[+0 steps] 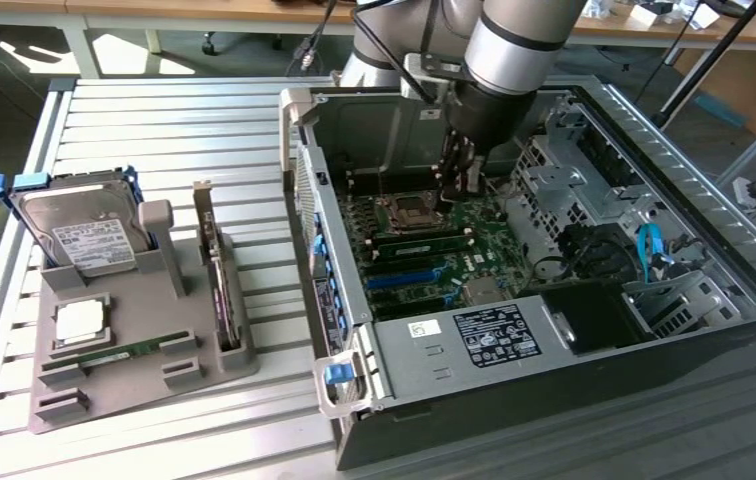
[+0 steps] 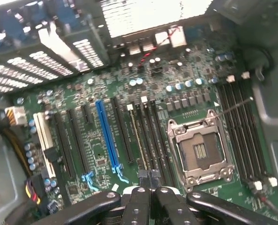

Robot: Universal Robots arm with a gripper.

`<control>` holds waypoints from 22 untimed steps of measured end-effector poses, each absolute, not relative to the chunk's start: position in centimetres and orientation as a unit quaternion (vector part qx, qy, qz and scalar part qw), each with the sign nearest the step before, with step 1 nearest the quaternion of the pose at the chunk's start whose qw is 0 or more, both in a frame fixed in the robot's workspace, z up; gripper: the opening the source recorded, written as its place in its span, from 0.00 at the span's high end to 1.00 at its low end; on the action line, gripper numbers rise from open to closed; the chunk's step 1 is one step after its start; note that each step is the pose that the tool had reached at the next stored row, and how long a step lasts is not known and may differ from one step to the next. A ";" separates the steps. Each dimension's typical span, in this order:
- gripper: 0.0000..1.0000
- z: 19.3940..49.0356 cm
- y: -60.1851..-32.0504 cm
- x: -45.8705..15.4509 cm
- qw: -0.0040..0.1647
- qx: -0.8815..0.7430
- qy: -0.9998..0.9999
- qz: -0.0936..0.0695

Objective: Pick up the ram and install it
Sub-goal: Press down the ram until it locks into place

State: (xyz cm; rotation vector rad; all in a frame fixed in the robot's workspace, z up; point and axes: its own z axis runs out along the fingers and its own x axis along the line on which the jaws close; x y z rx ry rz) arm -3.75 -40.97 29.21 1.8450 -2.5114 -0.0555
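Grey plastic holder, on the exterior view's left, carries 4 parts: a hard drive standing at its back, a square silver chip lying flat, the ram lying as a thin green stick along the front, and a dark card upright on the holder's right edge. To the right stands the open computer case with its green motherboard exposed. The gripper hangs inside the case, well apart from the ram; in the wrist view its 2 fingers meet tip to tip with nothing visibly between them, poised just above the long black memory slots beside the empty processor socket.

Judgement: the ram in the holder is not yet picked up. A good grasp would likely take the stick by its 2 long faces near mid-length and keep it square to the slot, since a tilted stick would probably jam against the slot's end clips.
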 end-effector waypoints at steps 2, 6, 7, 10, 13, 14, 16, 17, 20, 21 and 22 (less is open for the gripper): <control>0.89 29.2 -41.0 -3.8 0.012 0.571 -0.821 -0.018; 0.89 29.2 -41.0 -3.8 0.011 0.535 -0.844 -0.019; 0.89 29.2 -41.0 -3.8 0.011 0.521 -0.853 -0.019; 0.89 29.2 -41.0 -3.8 0.010 0.495 -0.869 -0.019; 0.89 29.2 -41.0 -3.8 0.010 0.471 -0.882 -0.019; 0.89 29.1 -41.0 -3.8 0.009 0.460 -0.888 -0.020; 0.89 29.2 -41.0 -3.8 0.009 0.441 -0.897 -0.020; 0.89 29.2 -41.0 -3.8 0.009 0.428 -0.904 -0.020; 0.89 29.1 -41.0 -3.8 0.008 0.398 -0.917 -0.020; 0.89 29.2 -41.0 -3.8 0.008 0.388 -0.921 -0.020; 0.89 29.2 -41.0 -3.8 0.008 0.379 -0.925 -0.020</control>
